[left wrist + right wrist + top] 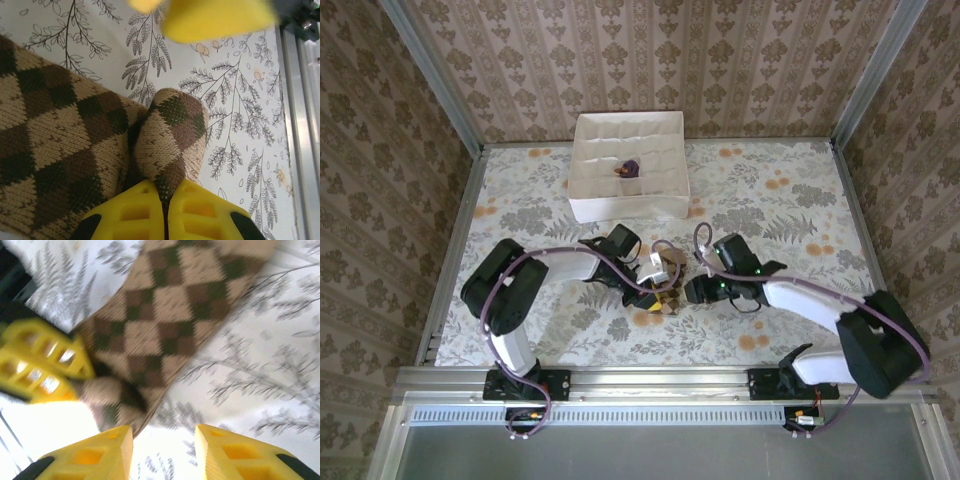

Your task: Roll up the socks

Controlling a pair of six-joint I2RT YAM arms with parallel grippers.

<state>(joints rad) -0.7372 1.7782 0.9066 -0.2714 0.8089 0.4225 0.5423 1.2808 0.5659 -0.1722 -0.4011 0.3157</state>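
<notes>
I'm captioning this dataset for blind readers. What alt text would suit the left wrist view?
The left claw pinches the curled end of a brown-and-tan diamond-checked sock between its yellow fingers. The rest of the sock lies flat on a white table cover printed with grey fern sprigs, and a blurred yellow shape sits at the top edge.

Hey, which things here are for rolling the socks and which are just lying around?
For the job: checked sock, pinched in the left end effector; open right end effector beside it; purple sock, a small bundle.
Just there: white divided box; floral table cover.
</notes>
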